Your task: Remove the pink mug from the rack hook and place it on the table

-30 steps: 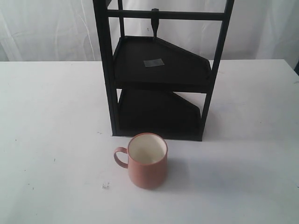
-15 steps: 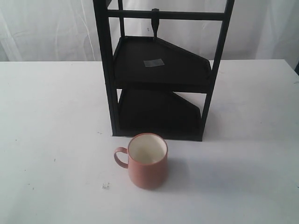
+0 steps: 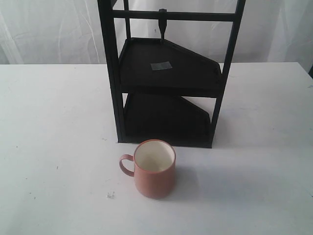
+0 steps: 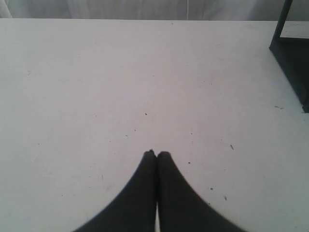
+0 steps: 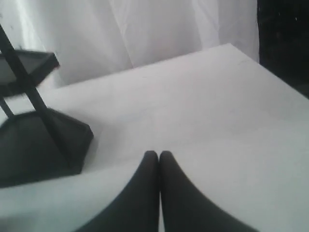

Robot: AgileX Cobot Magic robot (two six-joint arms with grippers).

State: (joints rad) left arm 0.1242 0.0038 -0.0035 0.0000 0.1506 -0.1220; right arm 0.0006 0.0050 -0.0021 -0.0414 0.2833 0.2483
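Both pressed together, empty: my left gripper (image 4: 156, 153), my right gripper (image 5: 159, 153). On table (image 3: 49, 122) stands pink mug (image 3: 154, 171), upright, just in front of rack (image 3: 186, 73), handle toward my left side; rack hook (image 3: 162, 27) bare. Nearer arm: cannot tell.

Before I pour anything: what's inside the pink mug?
The pink mug stands upright on the table; the cream-white inside that shows is bare. Its near wall covers the bottom, so that part cannot be checked.
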